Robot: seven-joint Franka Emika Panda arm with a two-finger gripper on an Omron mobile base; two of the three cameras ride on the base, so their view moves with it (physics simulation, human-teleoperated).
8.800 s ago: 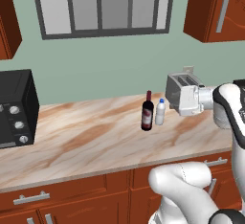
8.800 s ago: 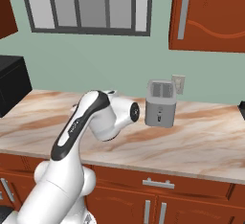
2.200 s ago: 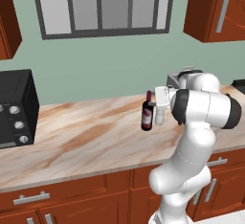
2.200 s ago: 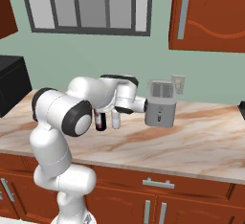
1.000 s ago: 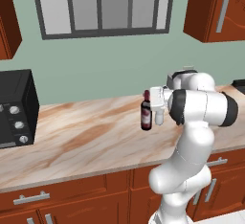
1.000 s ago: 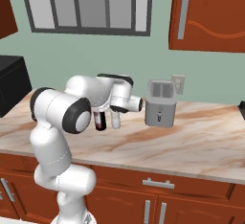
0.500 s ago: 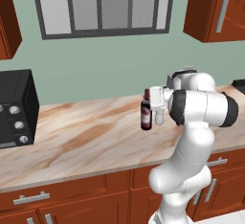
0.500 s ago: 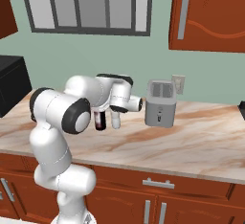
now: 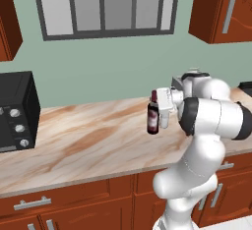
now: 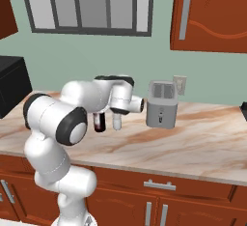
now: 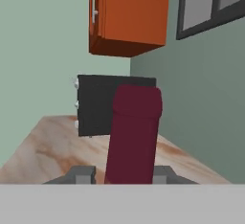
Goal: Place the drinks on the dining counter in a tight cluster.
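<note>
we see gripper (image 11: pixel 122 173) clenched on wine bottle (image 9: pixel 153 116) neck | bottle upright on counter (image 9: pixel 88 140) near middle, beside toaster (image 10: pixel 162 104) | risk: high neck hold, bottle swings or slips on lift

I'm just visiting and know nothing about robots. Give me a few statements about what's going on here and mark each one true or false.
1. The gripper is closed on the neck of the dark wine bottle. True.
2. The wine bottle lies on its side on the counter. False: it is upright.
3. A black oven sits at the counter's far left in the left base view. True.
4. The silver toaster is held by the robot. False: it stands on the counter, apart from the gripper.
5. A small white bottle stands right beside the wine bottle. True.
</note>
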